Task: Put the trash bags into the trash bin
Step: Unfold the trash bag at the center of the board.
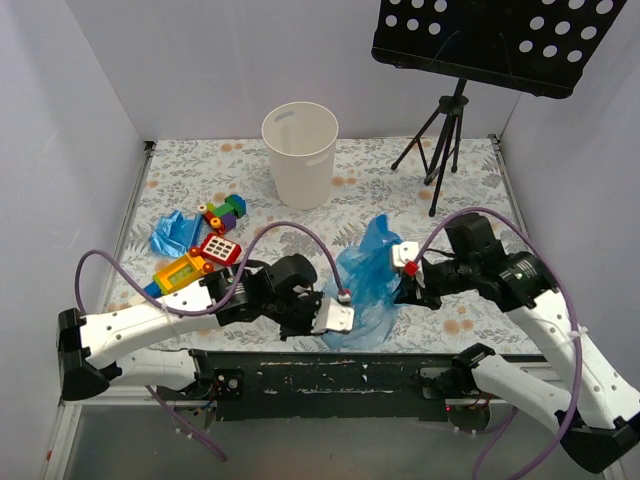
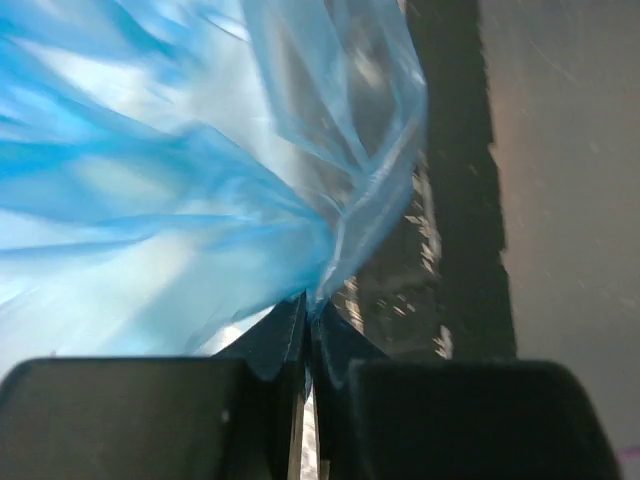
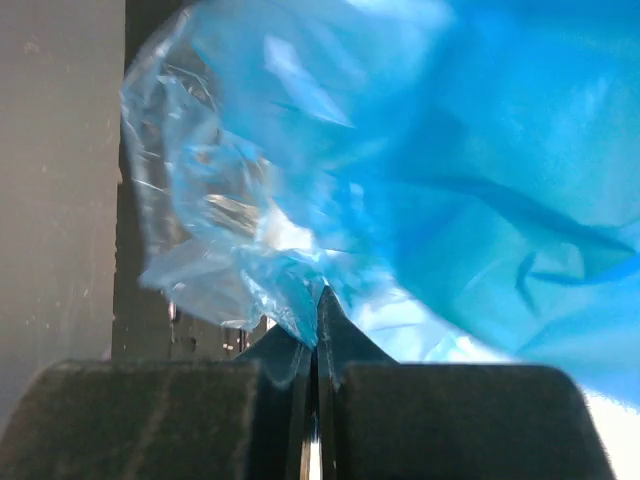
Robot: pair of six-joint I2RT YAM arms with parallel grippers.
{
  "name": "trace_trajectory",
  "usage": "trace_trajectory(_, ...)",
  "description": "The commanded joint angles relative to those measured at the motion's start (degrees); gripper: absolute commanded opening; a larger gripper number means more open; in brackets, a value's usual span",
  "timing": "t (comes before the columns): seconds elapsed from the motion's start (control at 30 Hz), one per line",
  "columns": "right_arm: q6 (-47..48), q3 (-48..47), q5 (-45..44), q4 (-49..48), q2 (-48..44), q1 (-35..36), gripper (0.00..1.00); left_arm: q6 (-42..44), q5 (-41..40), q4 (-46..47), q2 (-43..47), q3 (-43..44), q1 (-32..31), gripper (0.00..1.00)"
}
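Note:
A translucent bright-blue trash bag (image 1: 366, 280) hangs spread between my two grippers over the near middle of the table. My left gripper (image 1: 345, 297) is shut on its left edge; in the left wrist view the blue film (image 2: 200, 200) fans out from the pinched tips of that gripper (image 2: 308, 305). My right gripper (image 1: 405, 275) is shut on the bag's right edge, and the film (image 3: 450, 150) billows above the tips of this gripper (image 3: 318, 300). A second crumpled blue trash bag (image 1: 177, 233) lies at the left. The cream-white trash bin (image 1: 300, 155) stands upright at the back centre, apart from both grippers.
Multicoloured toy blocks (image 1: 222, 213) and a toy phone (image 1: 218, 249) lie left of centre, with a yellow toy (image 1: 180, 271) beside them. A black perforated music stand (image 1: 500, 40) on a tripod (image 1: 440, 140) stands at the back right. White walls enclose the floral tabletop (image 1: 470, 190).

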State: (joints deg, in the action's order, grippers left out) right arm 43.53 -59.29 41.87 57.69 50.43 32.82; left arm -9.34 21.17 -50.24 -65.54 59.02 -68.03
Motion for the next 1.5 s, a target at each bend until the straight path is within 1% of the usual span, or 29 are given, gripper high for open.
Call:
trace_trajectory(0.0, -6.7, -7.4, 0.3, -2.1, -3.3, 0.4, 0.01, -2.9, -8.4, 10.1, 4.1, 9.3, 0.8, 0.00)
trace_trajectory(0.13, -15.9, -11.5, -7.7, -5.8, -3.7, 0.4, 0.01, -6.2, -15.2, 13.1, 4.1, 10.7, 1.3, 0.00)
trace_trajectory(0.17, -16.5, -12.1, -8.9, -5.7, -3.6, 0.4, 0.01, -7.8, -15.9, 13.6, 4.6, 10.7, 2.2, 0.00)
trace_trajectory(0.27, -17.9, -10.5, -14.0, -6.6, -3.9, 0.3, 0.01, -15.0, -19.7, 16.4, 6.8, 9.3, 7.7, 0.00)
trace_trajectory(0.33, -22.1, -7.7, -19.2, -9.1, -3.7, 0.3, 0.01, -20.6, -20.4, 17.0, 7.7, 8.0, 13.0, 0.00)
trace_trajectory(0.4, -23.7, -6.3, -19.4, -8.6, -1.6, 0.3, 0.01, -26.8, -20.3, 14.7, 7.2, 7.8, 18.0, 0.00)
trace_trajectory(0.5, -27.7, -5.8, -17.4, -7.7, 3.4, 0.1, 0.01, -32.5, -12.8, 9.8, 5.2, 9.2, 22.1, 0.00)
trace_trajectory(0.57, -30.2, -6.6, -15.9, -8.1, 7.0, -0.7, 0.01, -35.6, -8.7, 8.9, 4.3, 9.4, 25.7, 0.00)
trace_trajectory(0.63, -30.9, -9.9, -13.8, -8.4, 11.8, -2.5, 0.01, -37.7, -8.1, 9.4, 2.6, 10.9, 28.6, 0.00)
trace_trajectory(0.7, -30.4, -18.8, -12.5, -8.3, 18.8, -6.2, 0.01, -37.9, -7.4, 10.4, -1.3, 16.2, 32.4, 0.00)
trace_trajectory(0.77, -30.1, -31.5, -11.2, -8.2, 27.1, -10.6, 0.01, -37.3, -6.3, 12.3, -7.2, 25.2, 36.6, 0.00)
trace_trajectory(0.8, -29.9, -40.4, -12.0, -8.2, 31.3, -12.2, 0.01, -37.2, -6.8, 13.4, -11.0, 30.5, 38.5, 0.00)
trace_trajectory(0.83, -29.3, -49.4, -13.4, -8.2, 36.5, -13.3, 0.01, -37.0, -8.0, 14.9, -14.4, 37.2, 40.1, 0.00)
trace_trajectory(0.87, -29.2, -61.0, -14.9, -8.5, 43.5, -14.4, 0.01, -36.3, -8.9, 16.5, -18.7, 47.3, 41.2, 0.00)
trace_trajectory(0.93, -30.3, -84.0, -16.5, -11.1, 53.1, -16.4, 0.01, -33.7, -12.0, 19.6, -27.8, 65.4, 42.1, 0.00)
trace_trajectory(0.97, -30.3, -92.2, -17.7, -17.5, 55.5, -16.8, 0.01, -32.6, -13.0, 21.2, -34.5, 75.7, 42.2, 0.00)
trace_trajectory(1.0, -30.7, -93.8, -19.5, -26.3, 55.0, -16.8, 0.01, -31.0, -13.2, 24.2, -38.9, 83.7, 42.2, 0.00)
trace_trajectory(1.03, -31.6, -88.8, -21.5, -36.8, 51.2, -16.9, 0.01, -29.2, -12.4, 28.2, -41.4, 90.0, 42.0, 0.00)
trace_trajectory(1.07, -32.3, -78.2, -23.0, -52.5, 46.0, -16.9, 0.01, -27.2, -12.6, 35.8, -42.0, 91.3, 41.2, 0.00)
trace_trajectory(1.1, -32.8, -66.9, -24.5, -68.9, 39.5, -16.8, 0.01, -23.4, -14.9, 46.6, -40.9, 88.4, 39.7, 0.00)
trace_trajectory(1.13, -31.8, -57.6, -26.5, -83.9, 35.5, -16.0, 0.01, -18.8, -16.8, 59.3, -38.2, 81.3, 38.1, 0.00)
trace_trajectory(1.17, -28.2, -57.4, -26.9, -88.3, 35.6, -14.4, 0.01, -11.4, -16.1, 74.4, -35.9, 74.9, 35.4, 0.00)
trace_trajectory(1.2, -25.2, -64.7, -26.9, -85.8, 38.6, -12.6, 0.01, -2.3, -12.6, 85.6, -35.9, 72.1, 32.4, 0.00)
trace_trajectory(1.27, -24.6, -83.6, -28.3, -82.2, 45.2, -11.7, 0.01, 13.1, -4.5, 84.8, -40.1, 79.7, 27.2, 0.00)
trace_trajectory(1.3, -23.4, -86.6, -28.0, -82.8, 46.4, -11.5, 0.01, 17.5, -2.6, 84.7, -42.3, 83.8, 24.8, 0.00)
trace_trajectory(1.33, -20.9, -84.3, -26.5, -84.0, 45.6, -10.9, 0.01, 21.5, -1.8, 86.7, -42.9, 84.8, 22.4, 0.00)
trace_trajectory(1.37, -18.4, -78.7, -25.3, -85.3, 42.1, -10.2, 0.01, 24.9, -1.8, 89.8, -42.2, 82.6, 20.4, 0.00)
trace_trajectory(1.43, -13.9, -57.7, -23.8, -91.8, 31.5, -9.4, 0.01, 29.8, -2.8, 94.3, -35.9, 69.1, 17.0, 0.00)
trace_trajectory(1.47, -11.4, -46.9, -21.8, -92.8, 25.6, -8.7, 0.01, 31.2, -2.8, 95.9, -30.4, 58.2, 16.4, 0.00)
